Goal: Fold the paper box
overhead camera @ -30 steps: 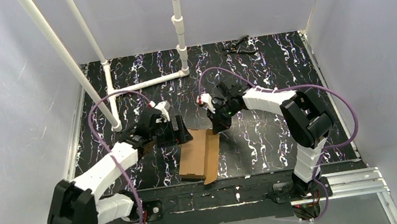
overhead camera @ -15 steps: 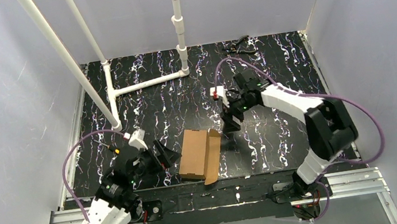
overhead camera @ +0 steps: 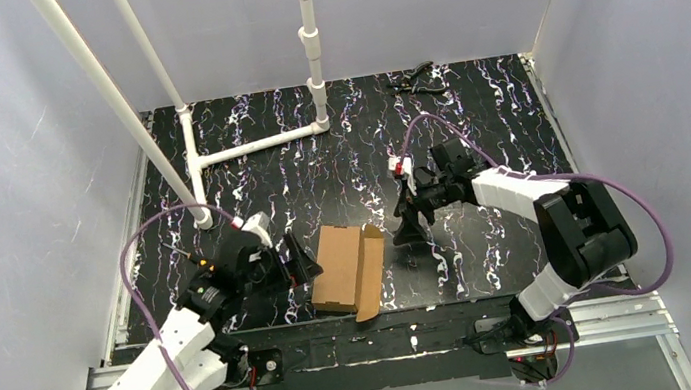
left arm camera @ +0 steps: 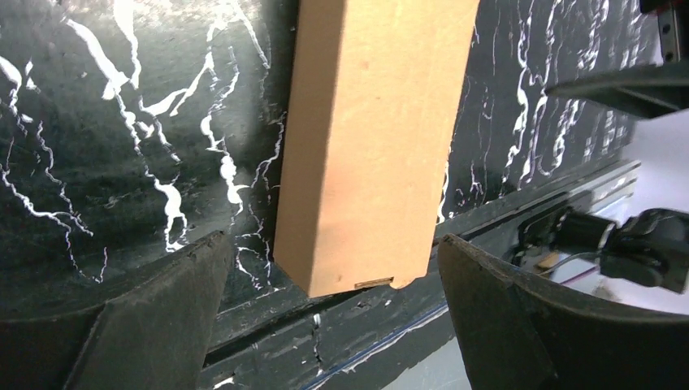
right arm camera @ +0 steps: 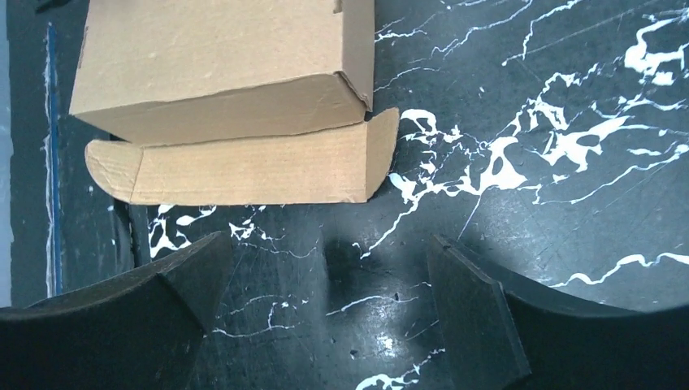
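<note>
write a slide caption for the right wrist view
Open right gripper, holding nothing, above the black marbled table, facing the cardboard box with one flap sticking out along its side

Paper box (overhead camera: 346, 270) sits near the counter's (overhead camera: 481, 106) front edge, between both hands. Left hand (overhead camera: 300, 259) is just beside its left wall, right hand (overhead camera: 411, 230) near the flap side, so both gaps are tight. Right half of the counter is open. White pipe frame (overhead camera: 254, 144) blocks far left; dark tool (overhead camera: 415, 80) lies at the back edge.
</note>
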`<state>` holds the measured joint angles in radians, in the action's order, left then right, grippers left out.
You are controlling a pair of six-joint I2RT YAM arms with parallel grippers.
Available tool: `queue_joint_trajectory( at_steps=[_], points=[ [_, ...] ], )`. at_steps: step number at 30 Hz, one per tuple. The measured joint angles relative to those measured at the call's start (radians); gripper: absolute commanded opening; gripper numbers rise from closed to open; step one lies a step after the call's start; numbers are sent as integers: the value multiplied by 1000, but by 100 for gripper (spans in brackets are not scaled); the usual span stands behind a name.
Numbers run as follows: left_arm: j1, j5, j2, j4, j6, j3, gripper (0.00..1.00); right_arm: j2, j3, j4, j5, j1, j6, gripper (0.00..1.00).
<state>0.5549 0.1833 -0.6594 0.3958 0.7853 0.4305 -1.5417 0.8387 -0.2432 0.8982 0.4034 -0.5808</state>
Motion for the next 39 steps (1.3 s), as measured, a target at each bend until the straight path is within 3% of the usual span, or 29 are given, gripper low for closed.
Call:
queue_joint_trajectory(
  at_steps=[7, 14, 18, 24, 27, 32, 39],
  points=[
    [256, -255, -246, 97, -64, 281, 98, -37, -14, 130, -5, 0, 160, 97],
    [425, -512, -460, 193, -85, 509, 98, -28, -2, 111, 2, -10, 151, 98],
    [449, -547, -447, 178, -48, 482, 98, -5, 6, 45, 24, -31, 81, 98],
    [448, -531, -148, 80, 24, 210, 98, 14, 56, -191, 80, -90, -194, 98],
    [448, -518, -58, 71, 38, 175, 98, 27, 69, -338, 92, -154, -378, 98],
    [449, -473, -109, 45, 10, 196, 98, 40, 69, -474, 51, -225, -544, 98],
    [449, -403, -237, 49, -89, 279, 98, 76, 56, -549, 40, -366, -647, 98]
  ],
)
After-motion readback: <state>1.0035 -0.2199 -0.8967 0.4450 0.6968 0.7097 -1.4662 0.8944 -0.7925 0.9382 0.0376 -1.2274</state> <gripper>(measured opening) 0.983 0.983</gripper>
